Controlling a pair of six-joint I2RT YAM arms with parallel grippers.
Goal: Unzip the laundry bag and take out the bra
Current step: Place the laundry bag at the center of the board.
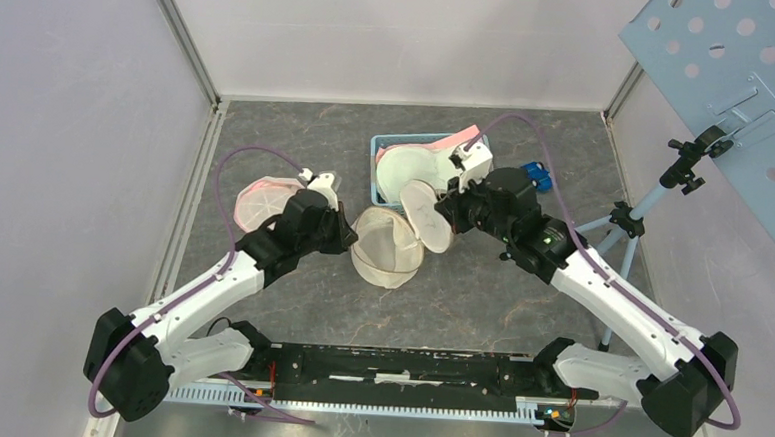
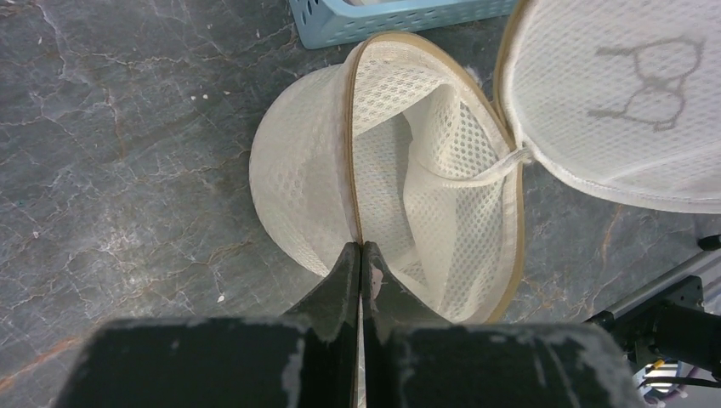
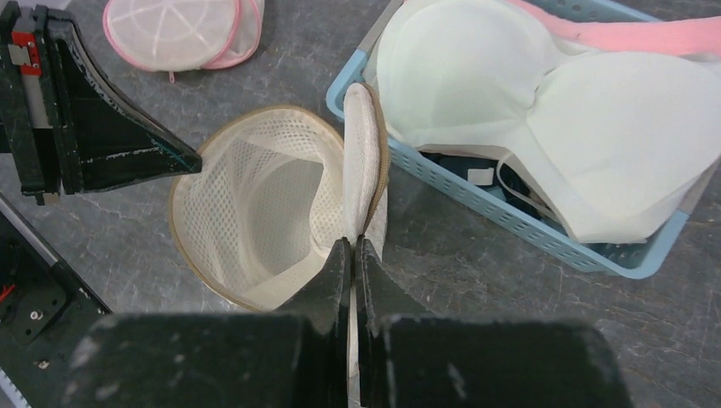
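The grey marbled desk carries a pale blue plastic basket at its far side, and a white padded bra lies on top inside it. Just beside the basket sits the round cream mesh laundry bag, unzipped, its lid tipped up. My left tool is pinched together on the bag's tan rim. My right tool is clamped on the lid's edge.

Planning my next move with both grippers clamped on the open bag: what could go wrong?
1. The left gripper pinches the rim of the bag, the right gripper its lid; pulling apart could tear the thin strap joining them.
2. Swinging the lid could bump the basket holding the bra.
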